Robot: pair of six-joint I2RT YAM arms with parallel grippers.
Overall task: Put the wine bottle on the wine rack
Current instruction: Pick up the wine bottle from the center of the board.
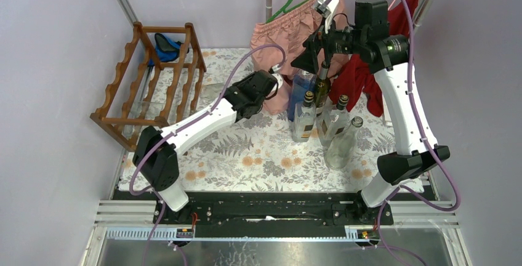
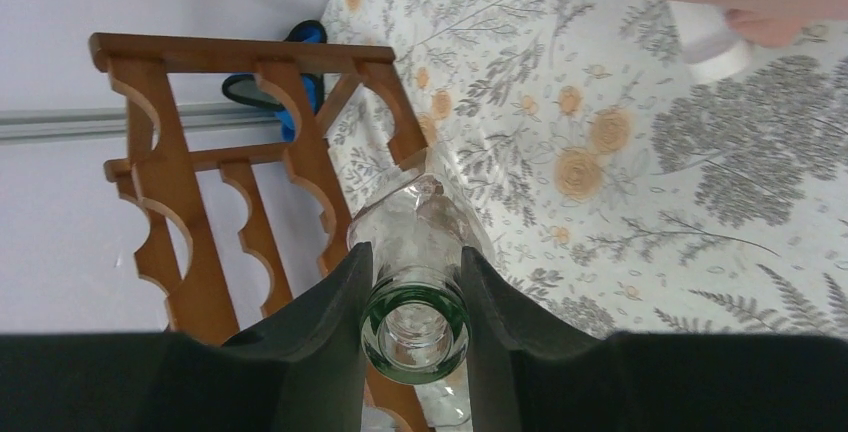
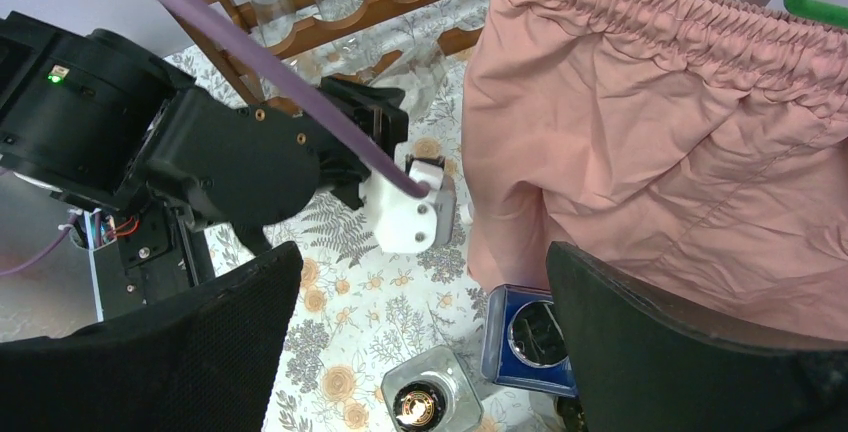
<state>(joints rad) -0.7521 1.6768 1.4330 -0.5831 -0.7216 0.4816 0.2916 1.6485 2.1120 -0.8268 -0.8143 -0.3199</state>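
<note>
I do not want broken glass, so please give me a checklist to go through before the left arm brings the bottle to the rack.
1. The left fingers are shut on the neck of the clear bottle: ok.
2. The base of the clear bottle points toward the wine rack: ok.
3. A free slot lies ahead of it: cannot tell.
4. The right fingers are open and hold nothing: ok.
5. The right fingers are away from the held bottle, above the standing bottles: ok.

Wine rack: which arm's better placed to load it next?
Left. The left hand is shut on the neck of a clear bottle, with the wine rack just beyond. The right hand hangs open over the standing bottles, away from the rack.
</note>
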